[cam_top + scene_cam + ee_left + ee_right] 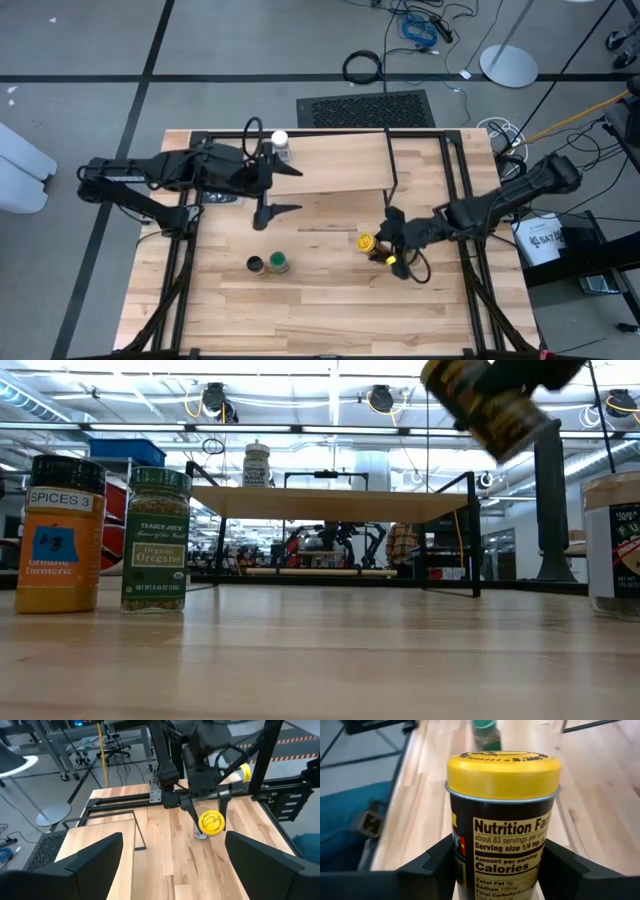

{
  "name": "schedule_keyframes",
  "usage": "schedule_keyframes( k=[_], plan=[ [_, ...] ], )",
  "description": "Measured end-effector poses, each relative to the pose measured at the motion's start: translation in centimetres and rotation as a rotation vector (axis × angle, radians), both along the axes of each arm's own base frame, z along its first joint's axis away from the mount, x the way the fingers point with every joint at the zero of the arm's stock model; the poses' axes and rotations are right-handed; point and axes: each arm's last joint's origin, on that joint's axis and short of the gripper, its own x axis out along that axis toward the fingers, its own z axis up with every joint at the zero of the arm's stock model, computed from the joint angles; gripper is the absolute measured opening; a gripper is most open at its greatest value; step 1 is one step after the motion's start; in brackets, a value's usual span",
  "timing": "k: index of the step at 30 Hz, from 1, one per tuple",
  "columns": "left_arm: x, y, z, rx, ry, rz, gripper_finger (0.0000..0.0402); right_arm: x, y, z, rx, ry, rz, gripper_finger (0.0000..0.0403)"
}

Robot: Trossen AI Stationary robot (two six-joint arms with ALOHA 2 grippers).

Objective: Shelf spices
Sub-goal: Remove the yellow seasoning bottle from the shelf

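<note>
1. While I am working at the table (330, 290), my right pincer (378, 247) is gripping the yellow-lidded jar (367, 242) by its dark body, lifted clear of the wood and tilted in the low view, out in front of the shelf (340, 160).
2. Seen from my right wrist, the two dark fingers (437, 865) are pressing on either side of the jar, its nutrition label facing the camera and its yellow lid sitting above them.
3. My left pincer (285, 190) is hanging open and holding nothing, its two fingers spread wide over the left part of the shelf and the table just before it.
4. One spice jar, the white-lidded jar (279, 143), is standing upright on the shelf's plank near its back left corner, close to my left arm.
5. Two more jars are waiting on the table in front of the shelf, side by side and just about touching: the dark-lidded jar (256, 264) with its orange body and the green-lidded jar (278, 262) of oregano, both upright.
6. A fifth jar, the tan-lidded jar (613, 545), is showing at the low view's right edge, standing upright on the table.
</note>
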Motion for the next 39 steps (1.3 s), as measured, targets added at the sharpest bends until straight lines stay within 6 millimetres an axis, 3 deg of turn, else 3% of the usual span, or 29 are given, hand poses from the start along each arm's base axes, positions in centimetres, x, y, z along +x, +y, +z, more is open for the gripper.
schedule_keyframes(
  k=[4, 11, 19, 28, 39],
  plan=[
    [1.0, -0.4, -0.5, -0.01, 0.005, 0.025, 0.0361, -0.7, 0.7, -2.3, -0.033, -0.049, -0.045, 0.0208],
    [5.0, -1.4, -2.6, -0.033, 0.014, 0.016, 0.0361, -1.7, 1.4, -4.5, -0.114, -0.126, -0.121, 0.0208],
    [10.4, -2.2, -6.8, -0.03, 0.051, -0.001, 0.0361, -2.1, 1.7, -4.7, -0.119, -0.136, -0.153, 0.0208],
    [14.3, -2.8, -12.0, -0.032, 0.166, -0.041, 0.0361, -2.4, 2.1, -4.8, -0.16, -0.144, -0.184, 0.0208],
    [16.0, -3.4, -13.0, -0.089, 0.089, -0.151, 0.0361, -2.8, 2.1, -5.4, -0.189, -0.099, -0.212, 0.0208]
  ],
)
